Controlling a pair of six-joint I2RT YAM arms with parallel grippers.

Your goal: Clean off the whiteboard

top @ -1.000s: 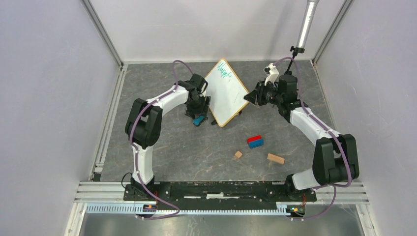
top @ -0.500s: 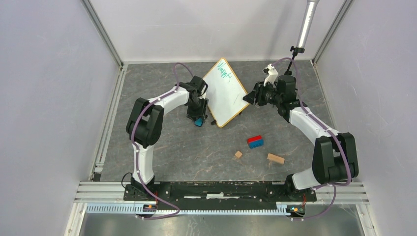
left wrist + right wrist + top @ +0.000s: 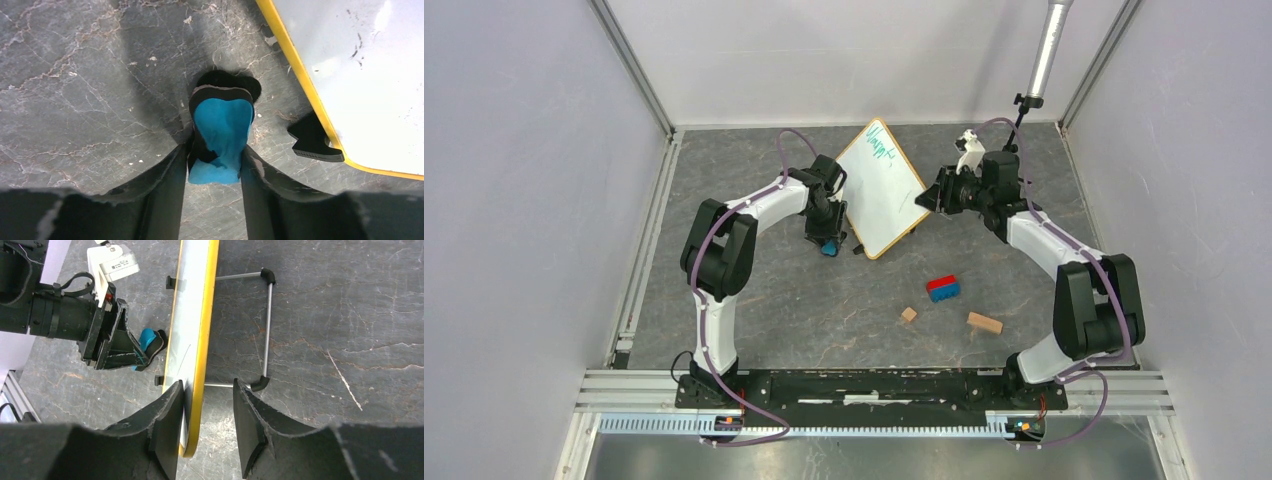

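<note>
Whiteboard [image 3: 882, 190] with illegible green scribbles [image 3: 879, 143]

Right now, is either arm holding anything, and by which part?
The left gripper pinches the blue eraser by its near end. The right gripper straddles the whiteboard edge loosely, not gripping.

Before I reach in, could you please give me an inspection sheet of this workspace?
Surface: grey marbled tabletop, no spills seen.
Job's things: white rectangular whiteboard with yellow frame, propped on its wire stand, green marks unerased; blue felt eraser with black backing.
Clutter: red-and-blue block, small wooden cube, oblong wooden block.
Grippers: left gripper shut on the eraser beside the board; right gripper open, astride the board's edge.
Cables: purple cables along both arms.
Surroundings: white walls, grey pole at far right.
</note>
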